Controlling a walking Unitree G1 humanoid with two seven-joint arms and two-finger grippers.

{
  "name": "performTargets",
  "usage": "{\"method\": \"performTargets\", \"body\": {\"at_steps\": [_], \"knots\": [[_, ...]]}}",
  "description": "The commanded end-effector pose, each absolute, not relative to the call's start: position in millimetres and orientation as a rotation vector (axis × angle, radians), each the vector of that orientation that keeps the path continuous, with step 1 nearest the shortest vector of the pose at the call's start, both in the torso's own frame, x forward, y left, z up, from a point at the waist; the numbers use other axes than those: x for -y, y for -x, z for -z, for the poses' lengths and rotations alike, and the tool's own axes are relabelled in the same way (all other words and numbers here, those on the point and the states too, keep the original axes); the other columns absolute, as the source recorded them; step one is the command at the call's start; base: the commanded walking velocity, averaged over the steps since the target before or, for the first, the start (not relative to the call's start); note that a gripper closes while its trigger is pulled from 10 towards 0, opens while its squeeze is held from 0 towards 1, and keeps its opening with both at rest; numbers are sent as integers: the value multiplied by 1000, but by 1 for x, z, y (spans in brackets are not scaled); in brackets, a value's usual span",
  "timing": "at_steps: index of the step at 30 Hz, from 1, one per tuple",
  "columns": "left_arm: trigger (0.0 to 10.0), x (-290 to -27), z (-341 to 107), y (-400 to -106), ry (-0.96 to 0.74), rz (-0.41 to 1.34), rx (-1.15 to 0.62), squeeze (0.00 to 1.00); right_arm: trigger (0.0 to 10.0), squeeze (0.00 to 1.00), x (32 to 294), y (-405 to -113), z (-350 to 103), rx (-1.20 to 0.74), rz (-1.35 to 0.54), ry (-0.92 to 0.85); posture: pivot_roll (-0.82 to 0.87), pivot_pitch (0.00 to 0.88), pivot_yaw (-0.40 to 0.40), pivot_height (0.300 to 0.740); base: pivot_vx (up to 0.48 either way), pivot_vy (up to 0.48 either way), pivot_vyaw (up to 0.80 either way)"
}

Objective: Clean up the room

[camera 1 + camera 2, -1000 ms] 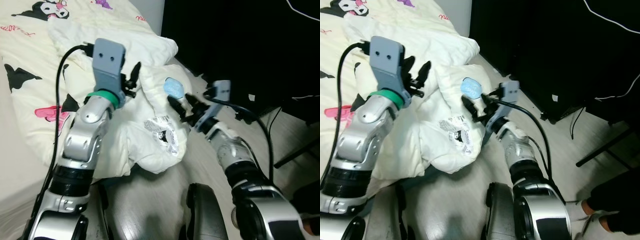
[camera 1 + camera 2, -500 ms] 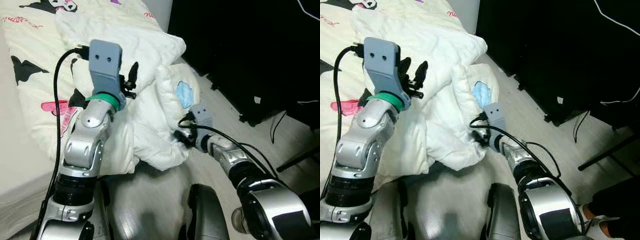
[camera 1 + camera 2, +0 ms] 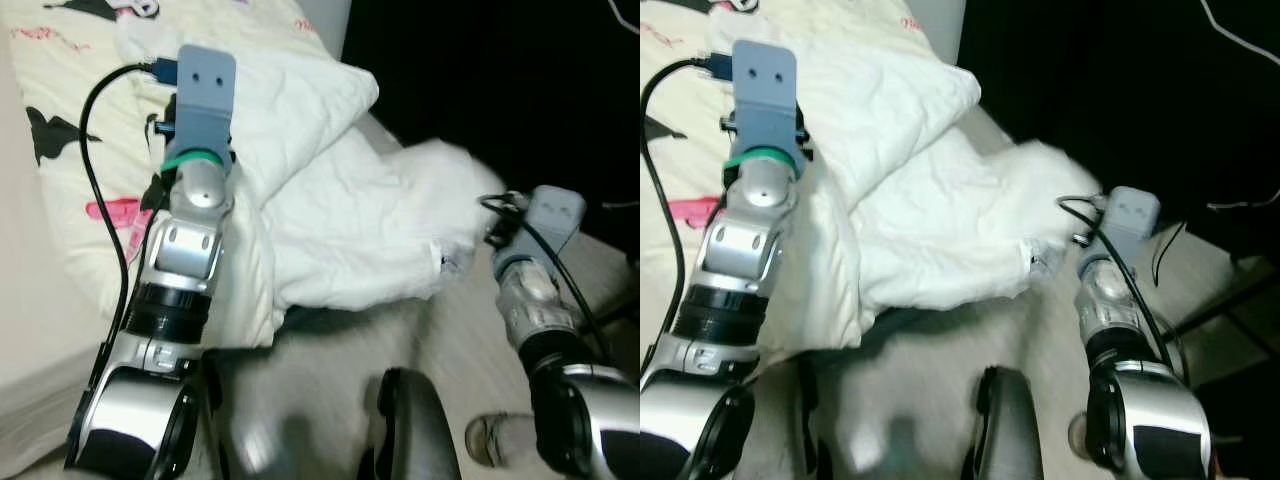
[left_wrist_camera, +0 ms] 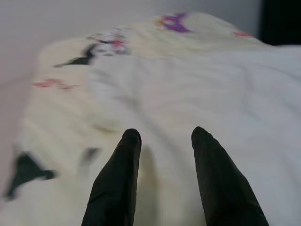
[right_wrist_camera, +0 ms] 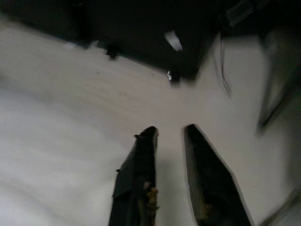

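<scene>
1. A white blanket (image 3: 340,210) lies bunched across the near edge of a bed (image 3: 60,120), with one end spilling off the mattress toward the floor (image 3: 330,380).
2. The bed is covered by a cream sheet (image 4: 70,80) printed with black, pink and purple cartoon figures.
3. The left arm (image 3: 185,250) reaches up over the bed, its grey wrist block with a green ring sitting above the blanket's upper fold.
4. In the left wrist view, the left gripper (image 4: 162,141) has its two black fingers spread with a clear gap between them and nothing in that gap; they hover over the white blanket and hold nothing.
5. The right arm (image 3: 535,290) stands at the blanket's low end, just beside the part that hangs off the bed, with a black cable looping from its wrist.
6. In the right wrist view, the right gripper (image 5: 169,134) has its fingers slightly parted with a narrow gap; the fingers lie over blurred white blanket and pale floor, and whether any cloth is pinched between them cannot be told.
7. Beyond the right arm the room is dark, with black furniture (image 3: 500,80) and thin cables against it.
8. The eye views are blurred.
</scene>
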State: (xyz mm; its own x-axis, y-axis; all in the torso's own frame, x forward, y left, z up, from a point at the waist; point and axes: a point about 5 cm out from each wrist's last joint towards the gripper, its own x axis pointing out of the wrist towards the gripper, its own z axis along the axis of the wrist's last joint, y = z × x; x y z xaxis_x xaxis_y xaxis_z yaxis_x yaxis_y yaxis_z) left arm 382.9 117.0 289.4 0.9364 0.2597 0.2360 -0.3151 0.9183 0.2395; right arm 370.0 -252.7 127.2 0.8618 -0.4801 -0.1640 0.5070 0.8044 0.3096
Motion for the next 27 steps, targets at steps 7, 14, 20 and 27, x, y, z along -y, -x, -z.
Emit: {"method": "performTargets", "body": {"at_steps": [7, 14, 20, 27], "knots": [[10000, -93, -277, -399, -327, -348, 164, 90, 10000, 0, 185, -376, -115, -55, 214, -428, 72, 229, 5, 505, 0, 0, 0], [10000, -115, -287, -402, -295, -443, 217, 1000, 10000, 0, 166, -373, -125, 52, 48, -345, 51, 229, -2, 505, 0, 0, 0], [10000, -136, -294, -404, -311, -517, 236, 1000, 10000, 0, 164, -358, -116, 79, -14, -326, 63, 233, -11, 505, 0, 0, 0], [10000, -136, -263, -414, -459, -521, 126, 0, 10000, 0, 167, -343, -118, 126, -55, -334, 46, 230, -6, 505, 0, 0, 0]]}}
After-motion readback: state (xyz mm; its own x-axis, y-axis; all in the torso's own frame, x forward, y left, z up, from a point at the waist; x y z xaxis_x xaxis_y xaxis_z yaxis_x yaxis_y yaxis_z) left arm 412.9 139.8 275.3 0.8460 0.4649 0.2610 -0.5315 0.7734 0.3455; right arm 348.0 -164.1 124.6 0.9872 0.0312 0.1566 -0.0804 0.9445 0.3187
